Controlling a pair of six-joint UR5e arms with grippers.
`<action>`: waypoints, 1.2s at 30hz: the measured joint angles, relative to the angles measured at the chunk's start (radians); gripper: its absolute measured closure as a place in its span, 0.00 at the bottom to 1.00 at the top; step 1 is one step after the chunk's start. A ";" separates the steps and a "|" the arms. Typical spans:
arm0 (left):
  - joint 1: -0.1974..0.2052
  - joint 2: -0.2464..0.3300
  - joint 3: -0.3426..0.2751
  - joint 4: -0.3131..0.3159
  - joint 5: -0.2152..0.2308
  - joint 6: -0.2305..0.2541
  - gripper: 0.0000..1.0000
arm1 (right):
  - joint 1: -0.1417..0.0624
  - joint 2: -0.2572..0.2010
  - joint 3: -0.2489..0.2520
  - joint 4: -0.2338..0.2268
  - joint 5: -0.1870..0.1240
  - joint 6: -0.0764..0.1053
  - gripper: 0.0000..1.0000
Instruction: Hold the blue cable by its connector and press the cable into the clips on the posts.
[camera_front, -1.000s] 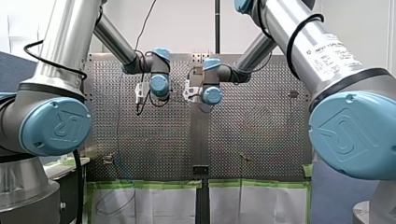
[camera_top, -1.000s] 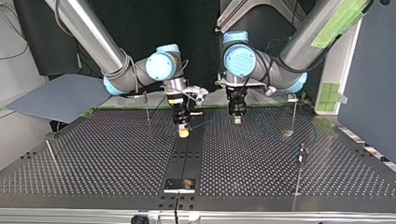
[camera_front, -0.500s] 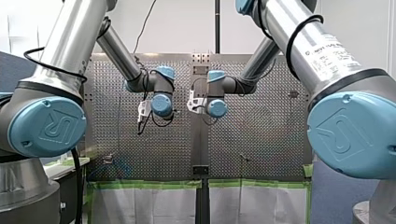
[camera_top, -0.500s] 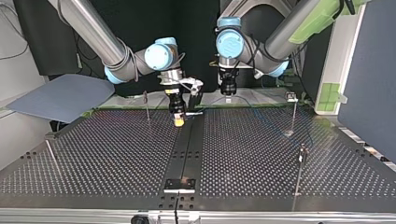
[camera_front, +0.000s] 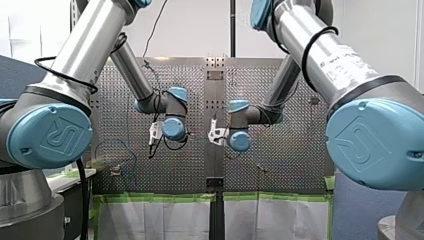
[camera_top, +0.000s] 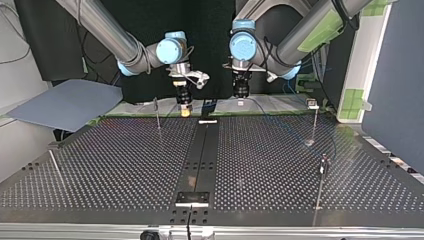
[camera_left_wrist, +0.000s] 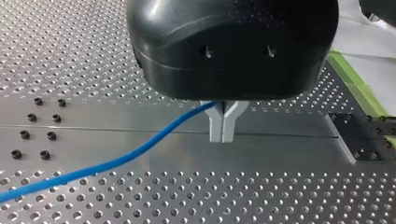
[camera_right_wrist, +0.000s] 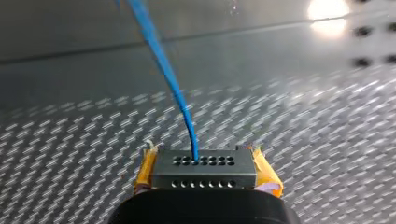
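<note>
Over the perforated bench (camera_left_wrist: 280, 149), my right arm's fingers (camera_right_wrist: 145, 169) clamp the connector (camera_right_wrist: 204, 169), the blue cable (camera_right_wrist: 173, 91) running out ahead of them toward my left arm's fingers (camera_left_wrist: 215, 127), pinched around it.

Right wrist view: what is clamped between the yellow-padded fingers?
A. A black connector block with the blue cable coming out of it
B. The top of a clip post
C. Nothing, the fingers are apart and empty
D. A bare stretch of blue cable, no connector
A: the yellow pads of my right gripper press on both sides of a black connector with rows of small holes. The blue cable runs out of its face.
</note>
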 joint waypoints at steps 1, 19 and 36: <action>0.000 -0.001 0.000 0.002 0.000 0.000 1.00 | -0.001 0.011 0.010 -0.011 0.007 0.003 1.00; -0.020 -0.132 0.019 0.121 0.034 0.013 1.00 | -0.066 0.118 0.177 -0.177 0.043 0.032 1.00; -0.126 -0.306 0.184 0.160 0.019 -0.034 1.00 | -0.138 0.130 0.330 -0.267 0.029 0.019 1.00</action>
